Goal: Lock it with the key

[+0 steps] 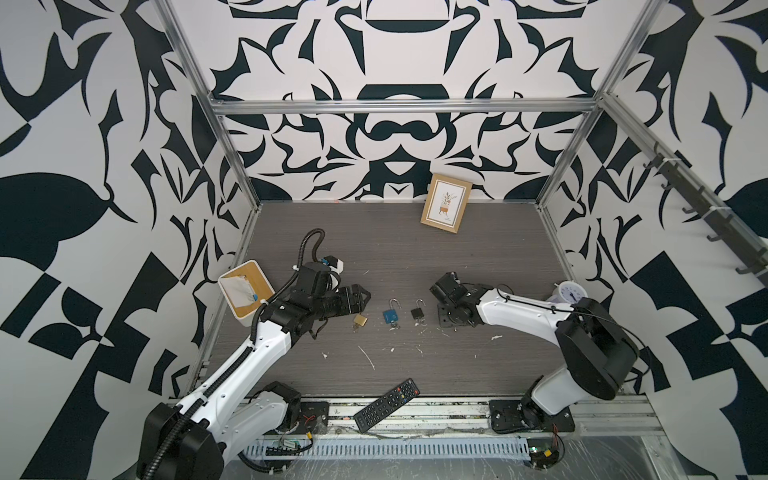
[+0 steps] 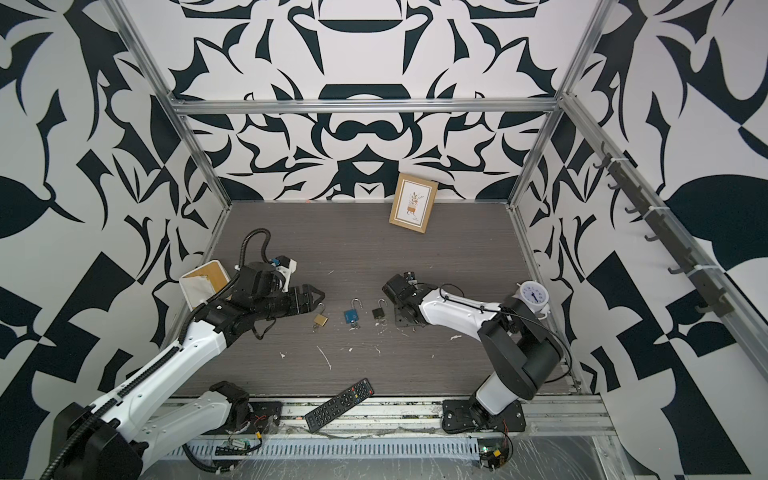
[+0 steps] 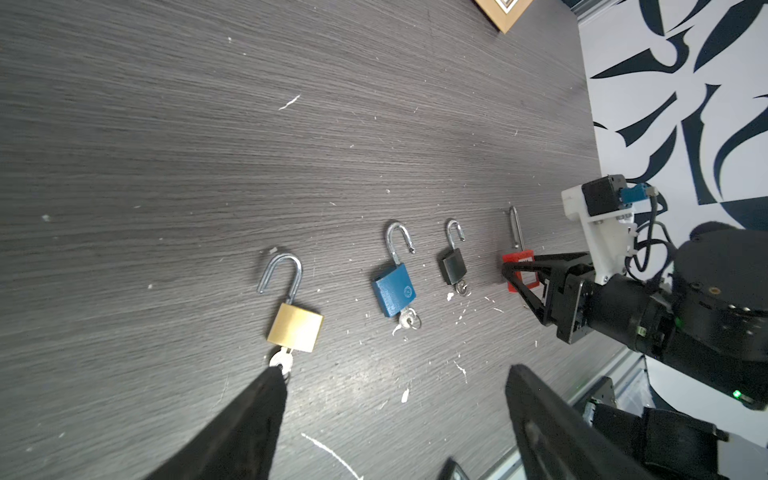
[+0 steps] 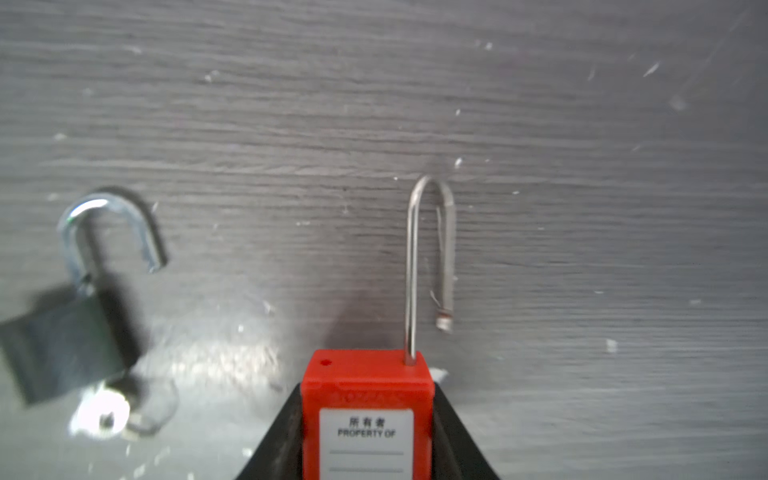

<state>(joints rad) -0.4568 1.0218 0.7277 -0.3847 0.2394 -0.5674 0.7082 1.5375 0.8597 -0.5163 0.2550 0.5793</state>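
Right claw [image 4: 368, 451] is clamped on the red padlock [image 4: 365, 374], one black finger on either side of the plastic body. It holds the lock well to the right of the blue padlock [image 3: 392, 291], and I cannot tell whether the lock rests on the bench [image 3: 208, 145] or sits just above it. The white label [image 4: 365, 432] on the red body reads "PROPERTY OF" under three Chinese characters, 所有者, with blank ruled lines below. Raised lettering along the body's upper edge is too faint to read. Its long steel shackle [image 4: 411, 270] has its free end out of the body, open. Left claw [image 3: 395, 372] hangs left of the blue padlock with its fingers wide apart and nothing between them. One fingertip [image 3: 274, 382] lines up with the key [image 3: 282, 359] of the brass padlock [image 3: 295, 328] in my left wrist view, but is well above it, not touching. Four padlocks form a row: brass just left of the blue one, black padlock [image 3: 453, 266] just right of it, red beyond that, all four shackles open. Three keys show, one each in the brass, blue and black locks. The blue body bears a round emblem too small to read. One each of the rest: remote control [image 1: 386, 404] in front of the blue padlock, picture frame [image 1: 445, 203] behind it, tissue box [image 1: 257, 282] far left, white clock [image 1: 572, 291] far right.
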